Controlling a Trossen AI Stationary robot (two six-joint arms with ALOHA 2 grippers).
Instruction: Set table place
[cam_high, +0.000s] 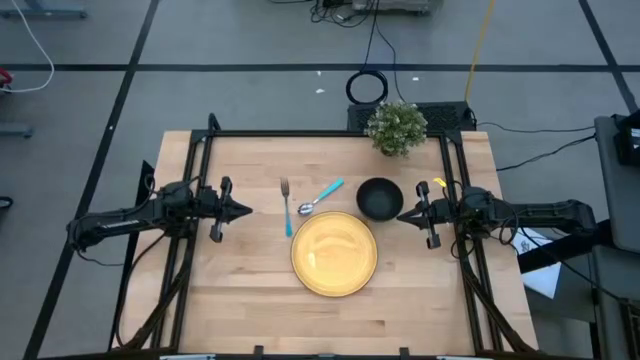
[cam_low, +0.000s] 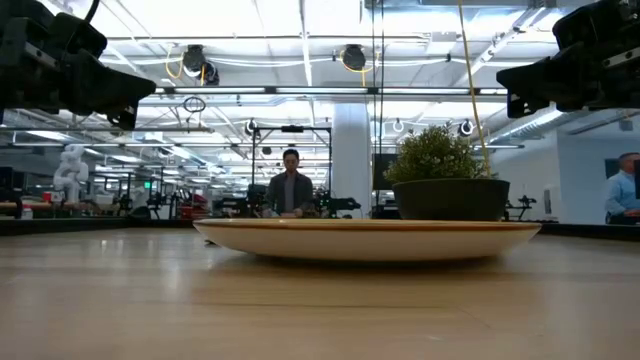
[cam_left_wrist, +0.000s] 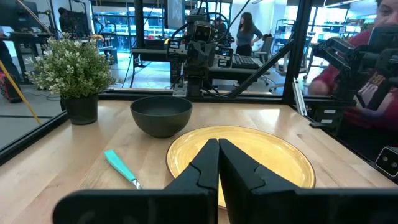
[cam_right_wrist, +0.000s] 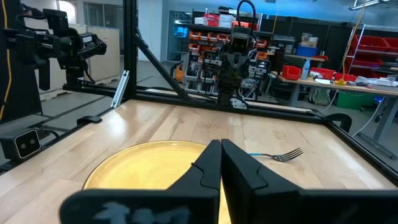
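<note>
We find both hands pressed together and empty, the left hand (cam_high: 243, 211) at frame left and the right hand (cam_high: 404, 216) at frame right, flanking the plate (cam_high: 334, 253) low of centre on the table (cam_high: 240, 300); we judge the fork (cam_high: 286, 205) and spoon (cam_high: 319, 197) at its upper left need squaring beside it, each approached with fingers spread.

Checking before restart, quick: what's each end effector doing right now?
Left end effector: closed, holding nothing.
Right end effector: closed, holding nothing.
</note>
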